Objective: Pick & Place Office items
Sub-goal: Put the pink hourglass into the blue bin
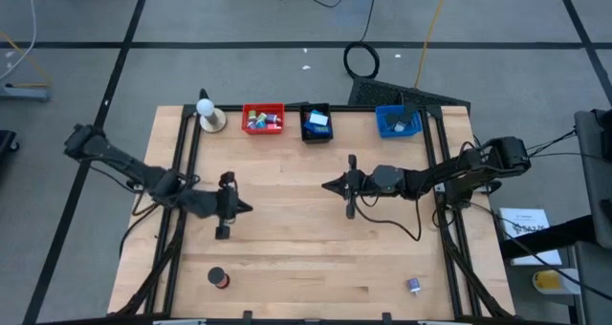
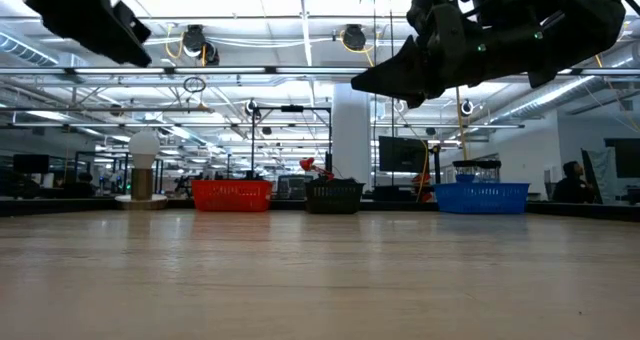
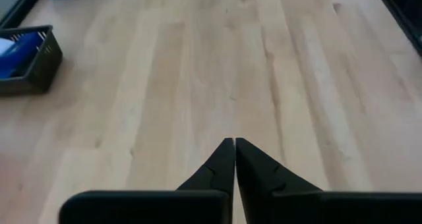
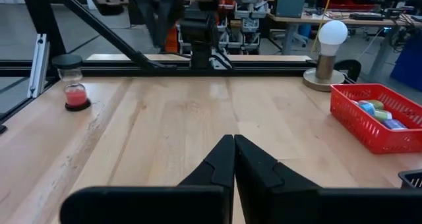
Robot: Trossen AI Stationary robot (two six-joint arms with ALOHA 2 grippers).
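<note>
The left gripper (image 1: 247,208) is held above the bare wood at the left middle of the table (image 1: 287,258), its fingers (image 3: 224,161) pressed together with nothing between them. The right gripper (image 1: 327,184) is held above the table's centre, pointing toward the left arm; its fingers (image 4: 247,158) are likewise pressed together on nothing.

The office items are seen well apart from both grippers. Most are gathered in the three bins along the far edge: a mix of small coloured pieces in the red bin (image 1: 263,119), blue and white pieces in the black bin (image 1: 316,123), and a few pieces in the blue bin (image 1: 398,121). Their individual directions cannot be told. A white ball on a tan base (image 1: 207,115) stands just beside the red bin.

Near the front edge, a small jar with red contents (image 1: 220,278) stands upright on the left arm's side, and a small purple piece (image 1: 413,286) lies on the right arm's side; its long axis cannot be told.
</note>
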